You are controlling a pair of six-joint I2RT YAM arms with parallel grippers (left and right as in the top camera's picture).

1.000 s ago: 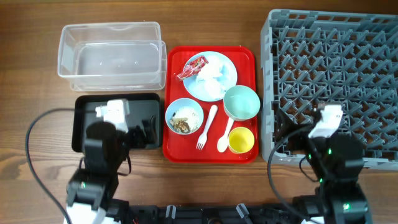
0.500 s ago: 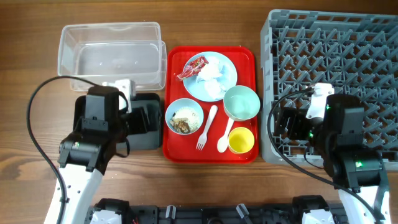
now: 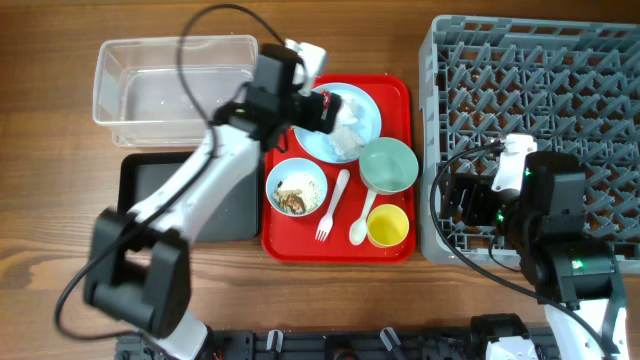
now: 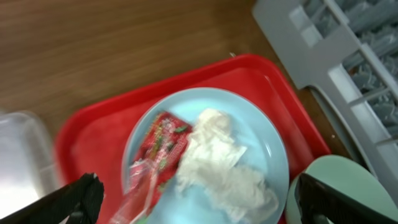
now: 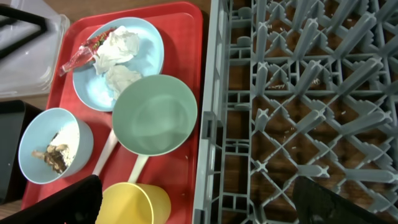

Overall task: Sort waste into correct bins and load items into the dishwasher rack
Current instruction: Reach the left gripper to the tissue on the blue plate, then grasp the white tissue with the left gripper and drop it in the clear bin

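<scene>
My left gripper [image 4: 199, 208] is open, well above the pale blue plate [image 4: 261, 124]. Its jaws are above the red wrapper [image 4: 158, 149] and the crumpled tissue [image 4: 214, 155] without touching them. In the overhead view it [image 3: 314, 108] hides the wrapper. My right gripper [image 5: 199, 208] is open and empty above the left wall of the grey rack [image 5: 298, 93]. The red tray [image 3: 395, 90] also holds a blue bowl [image 3: 296, 187] with food scraps [image 3: 290, 198], a mint bowl [image 3: 388, 165], a yellow cup [image 3: 388, 225], a fork [image 3: 330, 205] and a spoon [image 3: 362, 225].
The clear tub [image 3: 175, 90] stands at the back left, with the black tray [image 3: 150, 200] in front of it. My left arm stretches diagonally over the black tray's right part. The rack [image 3: 540, 130] fills the right side.
My left arm has swung from over the black tray up and right to the plate. My right arm moved a little toward the rack's left edge, then stayed still.
</scene>
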